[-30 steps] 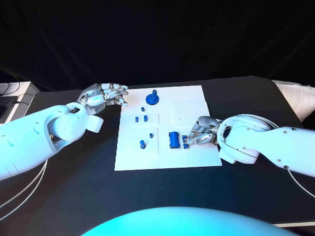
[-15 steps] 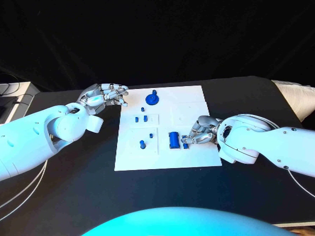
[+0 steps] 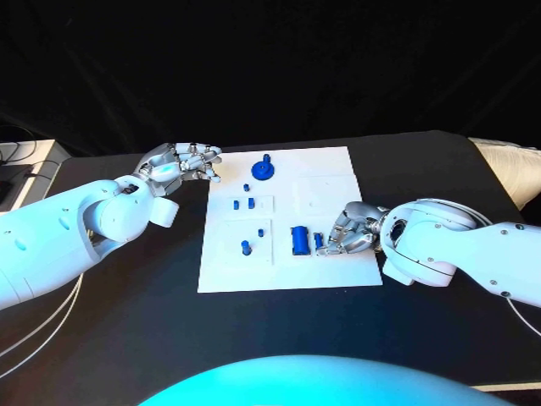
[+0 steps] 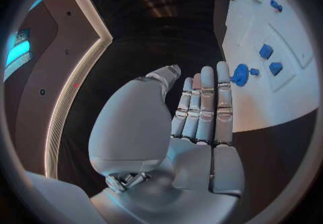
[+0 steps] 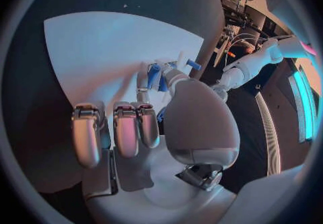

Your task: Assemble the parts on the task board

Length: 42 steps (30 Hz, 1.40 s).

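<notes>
The white task board [image 3: 331, 182] lies in the middle of the black table. On its right half stands an upright blue block [image 3: 298, 240], with a small blue part [image 3: 318, 241] just beside it. My right hand [image 3: 350, 230] sits at the board's right edge, and its thumb and a finger are beside that small part [image 5: 155, 76]. A round blue part with a knob [image 3: 264, 170] sits near the board's far edge. Several small blue pieces [image 3: 245, 248] stand on the left half. My left hand [image 3: 185, 162] hovers off the board's far left corner, fingers straight [image 4: 202, 105], holding nothing, close to the round part [image 4: 240, 73].
A grey box [image 3: 21, 161] with cables sits at the table's left edge. A white cushion-like object [image 3: 515, 165] lies at the far right. Bare black table surrounds the board on the near side.
My right hand has shifted slightly toward me and to the right along the board's edge, fingertips still at the small blue part. The left hand has stayed in place.
</notes>
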Each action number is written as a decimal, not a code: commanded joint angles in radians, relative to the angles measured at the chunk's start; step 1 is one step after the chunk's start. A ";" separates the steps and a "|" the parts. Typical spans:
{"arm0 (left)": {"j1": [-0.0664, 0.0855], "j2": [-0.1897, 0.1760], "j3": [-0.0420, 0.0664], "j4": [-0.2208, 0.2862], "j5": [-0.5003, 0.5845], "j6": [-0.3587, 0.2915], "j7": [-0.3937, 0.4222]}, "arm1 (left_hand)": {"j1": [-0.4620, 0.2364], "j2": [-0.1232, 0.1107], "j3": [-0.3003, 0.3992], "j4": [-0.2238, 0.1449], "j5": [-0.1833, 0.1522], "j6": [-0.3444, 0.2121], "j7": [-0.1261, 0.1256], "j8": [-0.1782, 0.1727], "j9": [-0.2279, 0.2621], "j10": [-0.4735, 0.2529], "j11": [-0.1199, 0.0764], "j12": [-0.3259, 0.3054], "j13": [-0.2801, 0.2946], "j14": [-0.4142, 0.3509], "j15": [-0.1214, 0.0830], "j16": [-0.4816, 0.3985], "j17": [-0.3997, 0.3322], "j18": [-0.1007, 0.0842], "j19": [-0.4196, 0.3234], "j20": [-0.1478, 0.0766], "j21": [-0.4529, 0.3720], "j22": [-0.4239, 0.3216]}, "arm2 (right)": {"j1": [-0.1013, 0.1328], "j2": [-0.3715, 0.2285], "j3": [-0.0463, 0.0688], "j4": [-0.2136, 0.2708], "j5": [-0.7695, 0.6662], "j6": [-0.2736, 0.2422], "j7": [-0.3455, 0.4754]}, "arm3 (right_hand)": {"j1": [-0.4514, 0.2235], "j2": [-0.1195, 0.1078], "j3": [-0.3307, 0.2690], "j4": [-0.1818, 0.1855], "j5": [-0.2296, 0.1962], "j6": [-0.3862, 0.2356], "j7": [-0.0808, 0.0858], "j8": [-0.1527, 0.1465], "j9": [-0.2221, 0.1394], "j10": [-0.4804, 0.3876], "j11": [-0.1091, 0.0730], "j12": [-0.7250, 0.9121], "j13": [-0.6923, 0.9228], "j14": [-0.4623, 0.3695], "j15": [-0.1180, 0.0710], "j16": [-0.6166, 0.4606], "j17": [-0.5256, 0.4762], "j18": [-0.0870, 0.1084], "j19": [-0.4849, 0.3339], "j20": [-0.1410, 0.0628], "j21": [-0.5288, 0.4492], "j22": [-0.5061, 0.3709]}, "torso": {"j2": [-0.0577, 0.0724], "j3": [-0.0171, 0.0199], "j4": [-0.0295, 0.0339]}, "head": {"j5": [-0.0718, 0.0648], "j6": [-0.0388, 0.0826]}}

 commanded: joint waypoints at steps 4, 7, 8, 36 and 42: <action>0.000 0.003 0.001 0.001 0.000 0.016 0.005 | 0.009 0.002 0.001 0.007 -0.002 -0.005 0.002 0.006 -0.001 -0.006 0.000 -0.002 -0.001 -0.001 0.005 -0.005 0.001 0.012 0.007 -0.001 -0.004 -0.002 | -0.004 -0.002 0.000 -0.003 -0.022 0.035 0.012 | 0.033 0.017 -0.018 0.005 -0.027 0.007 -0.004 0.008 -0.004 0.105 -0.010 0.002 0.263 0.106 -0.010 0.004 0.263 -0.011 0.101 -0.010 0.006 0.258 | 0.000 -0.0007 -0.0021 | 0.000 0.000; 0.000 0.003 0.001 0.000 0.000 0.016 0.005 | 0.010 0.002 0.000 0.007 -0.002 -0.005 0.002 0.006 -0.001 -0.006 0.000 -0.002 -0.001 -0.001 0.005 -0.005 0.001 0.012 0.008 -0.001 -0.005 -0.002 | -0.005 0.002 0.000 -0.011 -0.029 0.036 0.009 | 0.033 0.028 -0.018 0.010 -0.029 0.008 -0.004 0.009 -0.006 0.105 -0.010 0.002 0.263 0.106 -0.010 0.004 0.263 -0.011 0.101 -0.010 0.006 0.258 | 0.000 -0.0002 -0.0007 | -0.002 -0.001; 0.000 0.003 0.001 0.000 0.000 0.016 0.005 | 0.010 0.002 0.000 0.007 -0.002 -0.005 0.002 0.006 -0.001 -0.006 0.000 -0.002 -0.001 -0.001 0.005 -0.005 0.001 0.012 0.008 -0.001 -0.005 -0.002 | -0.005 0.003 0.000 -0.012 -0.030 0.036 0.009 | 0.031 0.032 -0.018 0.011 -0.029 0.008 -0.004 0.009 -0.006 0.105 -0.010 0.002 0.263 0.106 -0.010 0.004 0.263 -0.011 0.101 -0.010 0.005 0.258 | 0.000 -0.0002 -0.0007 | -0.002 -0.001; 0.000 0.005 0.000 -0.003 0.000 0.022 0.002 | 0.011 0.002 -0.001 0.009 -0.002 -0.005 0.002 0.007 -0.001 -0.008 0.000 -0.002 -0.002 -0.001 0.006 -0.005 0.002 0.012 0.009 -0.001 -0.008 -0.004 | -0.016 0.030 0.000 -0.053 -0.042 0.088 0.004 | 0.130 0.009 0.041 -0.053 0.048 0.008 -0.008 0.011 -0.029 0.105 -0.014 0.002 0.263 0.106 -0.014 0.004 0.263 -0.010 0.100 -0.013 0.002 0.257 | -0.002 -0.0011 -0.0012 | -0.002 -0.004; 0.000 0.006 0.000 -0.005 0.000 0.023 0.002 | 0.011 0.002 -0.001 0.009 -0.002 -0.005 0.002 0.007 -0.001 -0.008 0.000 -0.002 -0.002 -0.001 0.006 -0.005 0.002 0.012 0.009 -0.001 -0.008 -0.004 | -0.020 0.026 0.000 -0.047 -0.036 0.065 0.009 | 0.109 -0.002 0.028 -0.033 0.041 0.010 -0.007 0.012 -0.033 0.105 -0.012 0.002 0.263 0.106 -0.012 0.004 0.263 -0.010 0.100 -0.012 0.002 0.257 | -0.001 -0.0012 -0.0009 | -0.004 -0.001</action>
